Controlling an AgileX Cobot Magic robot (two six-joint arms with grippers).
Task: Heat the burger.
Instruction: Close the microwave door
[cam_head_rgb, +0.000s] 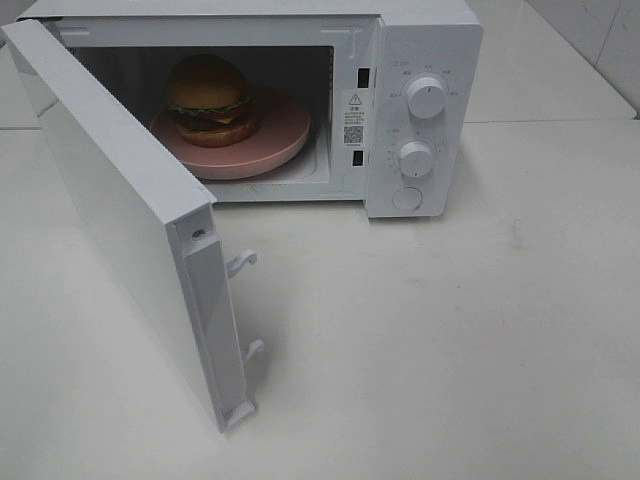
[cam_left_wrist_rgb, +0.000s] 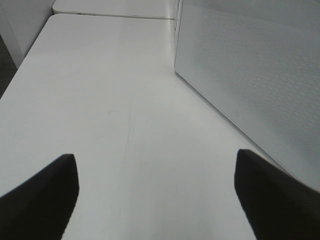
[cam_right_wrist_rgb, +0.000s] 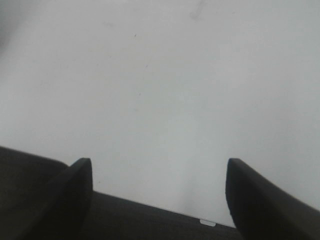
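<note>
Both sets of jaws were spread wide with nothing in them: left gripper (cam_left_wrist_rgb: 156, 155) over the table (cam_left_wrist_rgb: 100, 100) beside the microwave door (cam_left_wrist_rgb: 260, 75), right gripper (cam_right_wrist_rgb: 158, 162) over the table too. The burger (cam_head_rgb: 208, 98) sat on the pink plate (cam_head_rgb: 285, 135) inside the microwave (cam_head_rgb: 425, 60) (door swung wide open).

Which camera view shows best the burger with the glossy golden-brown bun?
The exterior high view: the burger sits unhidden on the round pink plate inside the open white microwave. Neither wrist view shows it at all, only white surfaces.
</note>
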